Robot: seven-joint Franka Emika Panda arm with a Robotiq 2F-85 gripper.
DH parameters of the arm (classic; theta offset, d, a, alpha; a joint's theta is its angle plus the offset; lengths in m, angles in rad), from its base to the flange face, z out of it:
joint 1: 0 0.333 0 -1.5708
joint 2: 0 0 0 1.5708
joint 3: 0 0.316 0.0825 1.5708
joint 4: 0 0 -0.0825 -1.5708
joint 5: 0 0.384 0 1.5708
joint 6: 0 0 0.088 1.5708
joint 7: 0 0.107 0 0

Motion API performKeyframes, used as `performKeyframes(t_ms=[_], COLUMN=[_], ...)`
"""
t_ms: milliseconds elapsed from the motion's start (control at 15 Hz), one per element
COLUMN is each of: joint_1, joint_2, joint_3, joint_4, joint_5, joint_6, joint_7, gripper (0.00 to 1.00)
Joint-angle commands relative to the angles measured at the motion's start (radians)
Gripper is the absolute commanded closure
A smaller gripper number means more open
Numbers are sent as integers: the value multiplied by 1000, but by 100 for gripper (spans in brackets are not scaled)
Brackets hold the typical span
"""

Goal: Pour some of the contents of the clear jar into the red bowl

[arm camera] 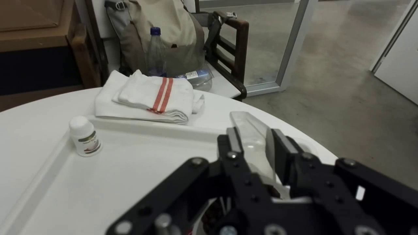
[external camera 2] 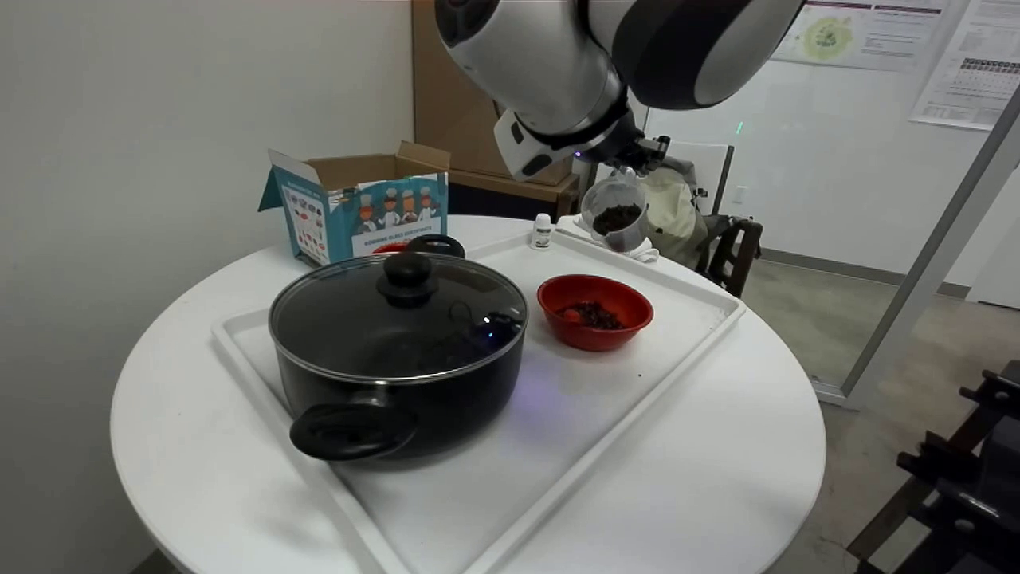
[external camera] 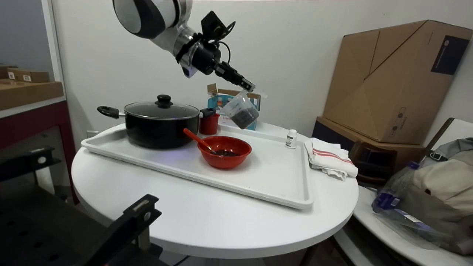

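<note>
The clear jar (external camera: pixel 241 111) hangs in the air, tilted, with dark pieces resting low inside it. My gripper (external camera: pixel 248 87) is shut on its handle, which shows between the fingers in the wrist view (arm camera: pixel 256 153). In an exterior view the jar's open mouth (external camera 2: pixel 612 191) faces the camera. Below it on the tray stands the red bowl (external camera: pixel 221 161), holding dark pieces in both exterior views. A red handle (external camera: pixel 196 136) leans out over the bowl's rim. In the wrist view my fingers hide most of the jar's body.
A large black lidded pot (external camera 2: pixel 398 399) stands on the white tray (external camera: pixel 273 181) beside the bowl. Behind are a red cup (external camera: pixel 209 125) and a blue carton (external camera 2: pixel 382 207). A small white bottle (arm camera: pixel 85 137) and folded towel (arm camera: pixel 143 98) lie toward the table's edge.
</note>
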Motion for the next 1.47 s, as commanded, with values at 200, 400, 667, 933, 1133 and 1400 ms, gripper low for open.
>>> performKeyframes(t_ms=[200,400,667,933,1133,1400], joint_1=[-4,-4,1,0,1,5], joint_2=[19,47,94,133,152,172], joint_3=[32,37,36,39,42,44], joint_4=[-89,-106,-117,-115,-113,-111], joint_5=[-207,-268,-374,-445,-481,-533], joint_6=[-136,-190,-261,-320,-352,-395], joint_7=[188,228,275,306,321,333], gripper=[88,88,88,88,88,88])
